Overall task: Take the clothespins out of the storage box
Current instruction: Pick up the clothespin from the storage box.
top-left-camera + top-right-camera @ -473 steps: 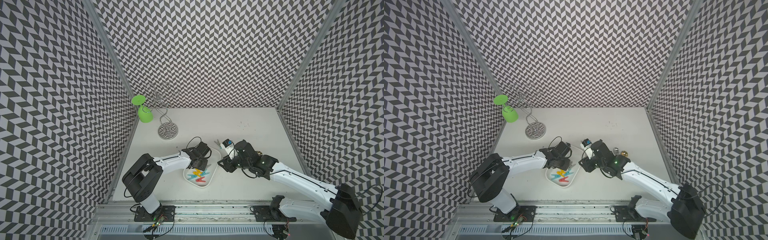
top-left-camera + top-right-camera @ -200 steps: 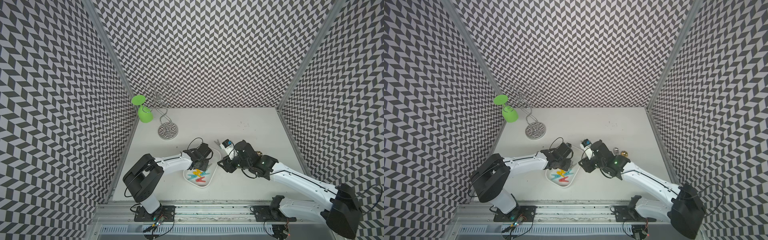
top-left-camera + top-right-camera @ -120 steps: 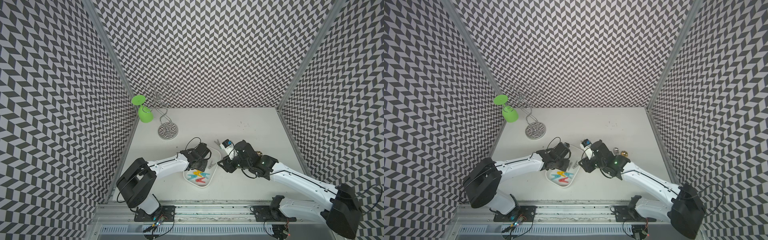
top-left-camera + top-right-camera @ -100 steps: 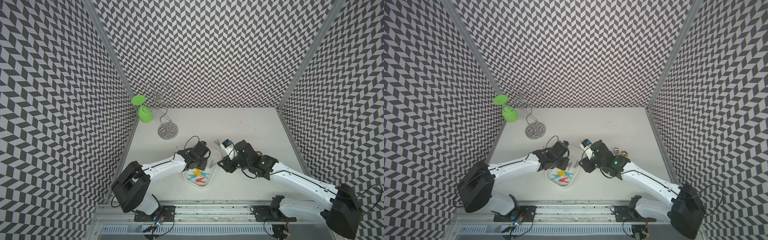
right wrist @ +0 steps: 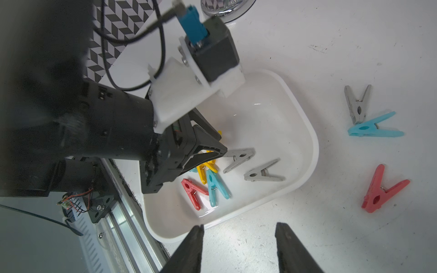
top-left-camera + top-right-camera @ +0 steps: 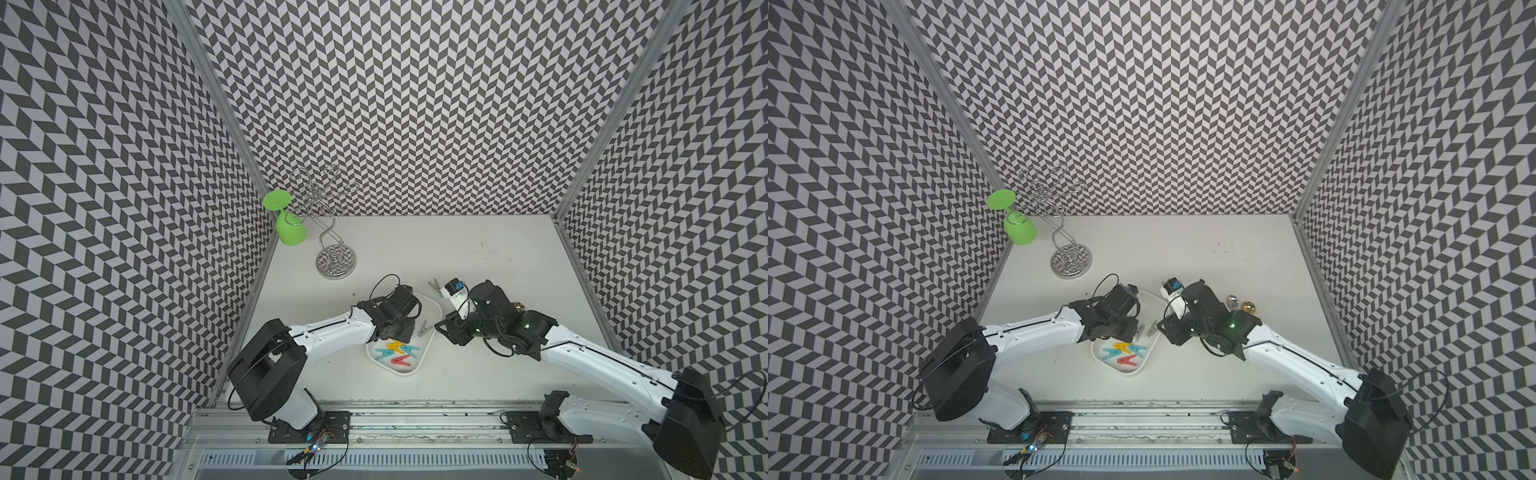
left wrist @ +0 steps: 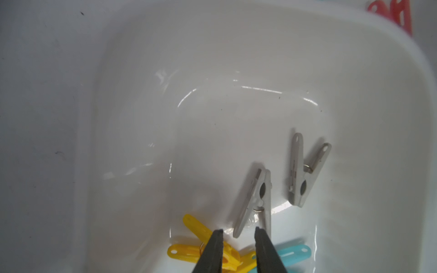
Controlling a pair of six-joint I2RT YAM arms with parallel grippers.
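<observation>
The white storage box (image 6: 409,372) (image 6: 1128,372) lies near the table's front. In it are clothespins: two grey ones (image 7: 255,201) (image 7: 305,172) and a yellow, teal and red pile (image 6: 397,351) (image 5: 208,184). My left gripper (image 7: 238,232) (image 6: 410,330) hangs low inside the box, open by a narrow gap, with one leg end of the nearer grey clothespin just ahead of its tips. My right gripper (image 5: 240,228) (image 6: 441,327) is open and empty over the bare table beside the box's rim (image 5: 307,132). Grey (image 5: 357,104), teal (image 5: 373,128) and red (image 5: 383,189) clothespins lie outside on the table.
A chrome wire glass rack (image 6: 336,262) stands at the back left with a green glass (image 6: 290,230) hanging from it. Two small metal balls (image 6: 1249,307) lie behind the right arm. A metal rail (image 6: 415,409) runs along the front edge.
My left gripper's jaws have parted from shut, and a grey clothespin now lies in the box just ahead of them. The left arm swung slightly. The right arm has not moved.
</observation>
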